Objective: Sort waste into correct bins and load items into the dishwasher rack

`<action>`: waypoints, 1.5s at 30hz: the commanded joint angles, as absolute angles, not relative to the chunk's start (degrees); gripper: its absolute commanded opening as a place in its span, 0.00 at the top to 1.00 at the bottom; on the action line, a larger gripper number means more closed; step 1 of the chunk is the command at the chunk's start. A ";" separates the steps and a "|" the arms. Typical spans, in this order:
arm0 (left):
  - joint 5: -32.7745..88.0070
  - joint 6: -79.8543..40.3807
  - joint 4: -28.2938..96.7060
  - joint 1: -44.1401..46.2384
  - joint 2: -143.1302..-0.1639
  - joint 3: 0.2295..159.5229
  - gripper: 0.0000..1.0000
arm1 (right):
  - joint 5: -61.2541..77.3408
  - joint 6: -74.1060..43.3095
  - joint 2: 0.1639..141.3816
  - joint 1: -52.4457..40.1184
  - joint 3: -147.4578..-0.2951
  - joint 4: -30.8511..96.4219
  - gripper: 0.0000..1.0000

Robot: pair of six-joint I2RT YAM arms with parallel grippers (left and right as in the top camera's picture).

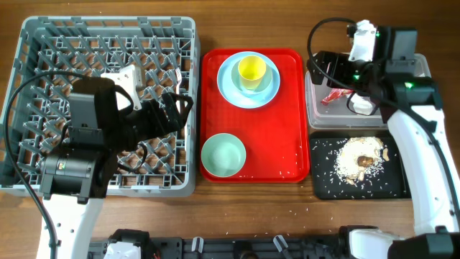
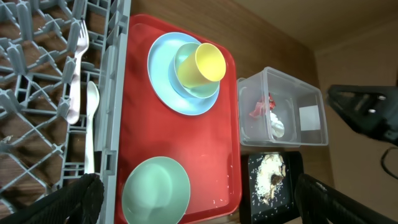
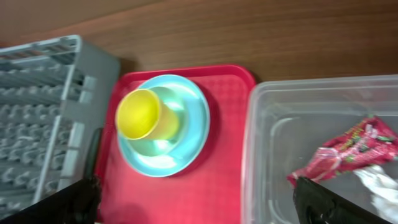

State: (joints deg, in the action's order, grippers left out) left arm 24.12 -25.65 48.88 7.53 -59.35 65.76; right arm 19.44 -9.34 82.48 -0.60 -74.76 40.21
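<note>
The grey dishwasher rack holds a white fork and a white spoon near its right wall. A yellow cup sits in a pale green bowl on a light blue plate. A pale green bowl sits nearer the front. The clear tub holds the red wrapper and the white tissue. The black tray holds rice scraps. My left gripper is open and empty over the rack's right edge. My right gripper is open and empty above the tub's left side.
A flat red tray lies between rack and bins, with a few rice grains on it. More grains lie on the wooden table in front of it. The left wrist view shows the green bowl below my jaws.
</note>
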 commanded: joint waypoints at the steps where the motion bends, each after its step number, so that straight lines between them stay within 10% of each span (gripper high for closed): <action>1: 24.84 -25.78 48.73 7.22 -59.24 66.26 0.00 | 22.74 -9.17 83.29 -0.73 -74.76 40.10 0.00; 13: 24.84 -25.78 48.73 7.22 -59.24 66.26 0.00 | 23.07 -9.93 83.46 -0.73 -74.76 39.77 0.00; 16: 24.84 -25.78 48.73 7.22 -59.24 66.26 0.00 | 27.03 -30.59 83.46 -0.73 -74.76 41.30 0.00; 19: 24.84 -25.78 48.73 7.22 -59.24 66.26 0.00 | 34.09 -31.46 84.49 -4.45 -74.48 44.07 0.94; 29: 24.84 -25.78 48.73 7.22 -59.24 66.26 0.00 | -13.06 -28.27 88.16 -36.18 -73.36 40.47 0.96; 45: 24.84 -25.78 48.73 7.22 -59.24 66.26 0.00 | -14.15 -25.02 108.07 -39.24 -73.36 25.93 0.96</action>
State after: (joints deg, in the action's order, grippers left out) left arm 24.05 -25.65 48.93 7.42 -59.35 65.76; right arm -12.95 -25.71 105.43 -39.68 -73.52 27.55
